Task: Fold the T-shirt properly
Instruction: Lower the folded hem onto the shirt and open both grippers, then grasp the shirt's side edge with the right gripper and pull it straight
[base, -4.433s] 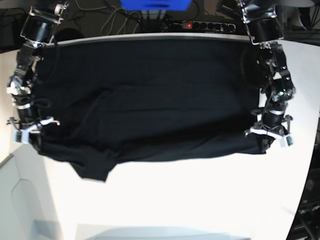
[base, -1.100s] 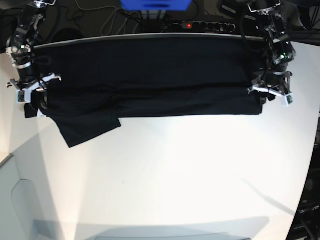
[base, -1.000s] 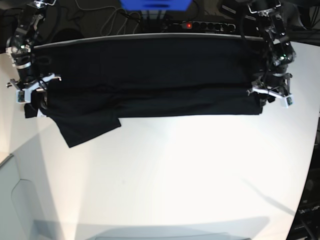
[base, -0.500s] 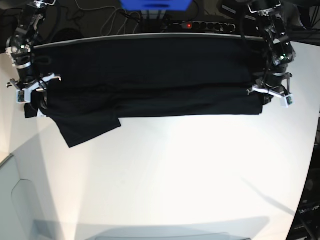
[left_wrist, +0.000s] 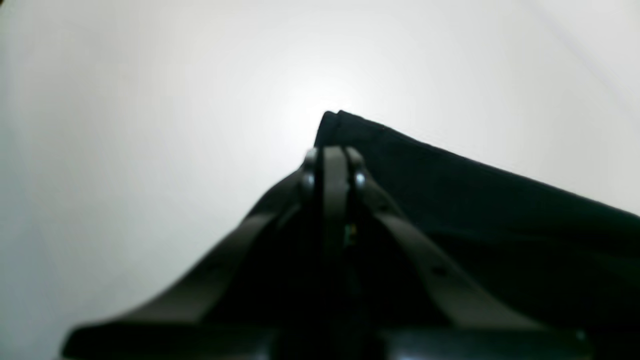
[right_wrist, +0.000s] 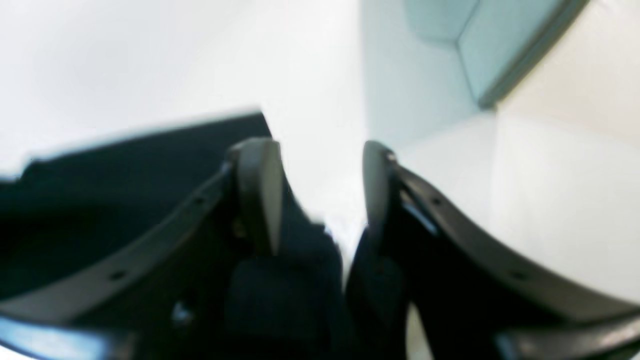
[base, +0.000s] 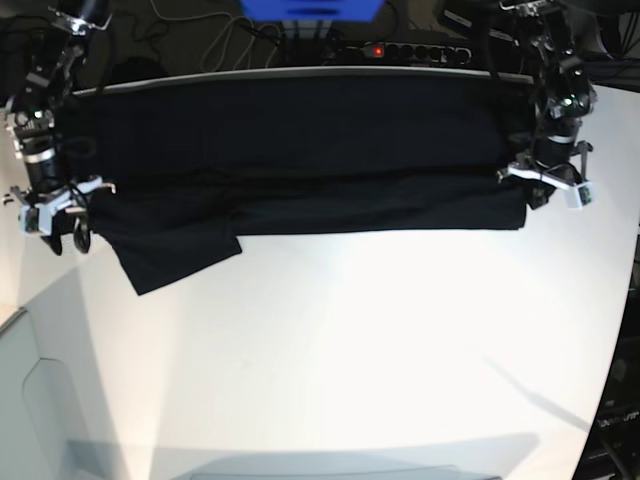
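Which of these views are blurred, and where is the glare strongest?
Right wrist view: blurred throughout, end effector and T-shirt soft-edged. Left wrist view: end effector out of focus, glare behind it. Base view: sharper, table overexposed, edges curved.

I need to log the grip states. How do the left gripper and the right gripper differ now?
The left gripper has its jaws shut, while the right gripper has its jaws open with a clear gap. The left one sits on the T-shirt corner; the right one sits beside the shirt's edge. Both are over the white table.
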